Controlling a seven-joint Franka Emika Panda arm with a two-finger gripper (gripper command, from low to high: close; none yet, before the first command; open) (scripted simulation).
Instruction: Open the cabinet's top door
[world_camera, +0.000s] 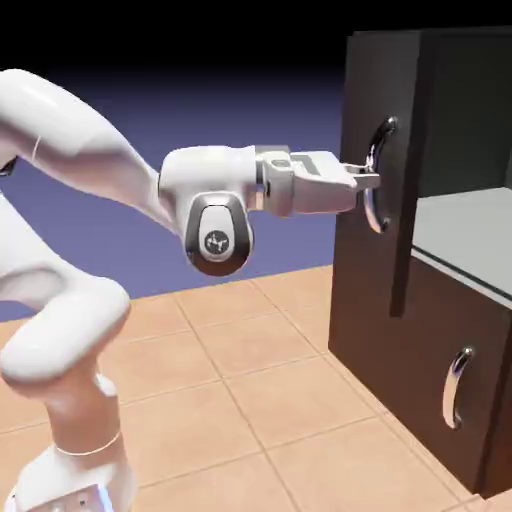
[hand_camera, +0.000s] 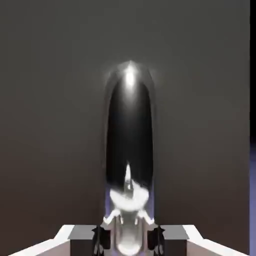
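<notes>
On top door (world_camera: 375, 180), long chrome handle (world_camera: 377, 175) upright, end effector (world_camera: 372, 180) clamped.

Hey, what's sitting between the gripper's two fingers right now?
The top door's chrome handle: the gripper is shut on it, clearest in the hand view, with the door swung open off the cabinet.

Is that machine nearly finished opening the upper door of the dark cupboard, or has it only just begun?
Well under way. The tool is clamped on the long chrome handle, and the top door is swung out from the cabinet, baring the grey shelf. Left: swing it wider and let go.
</notes>
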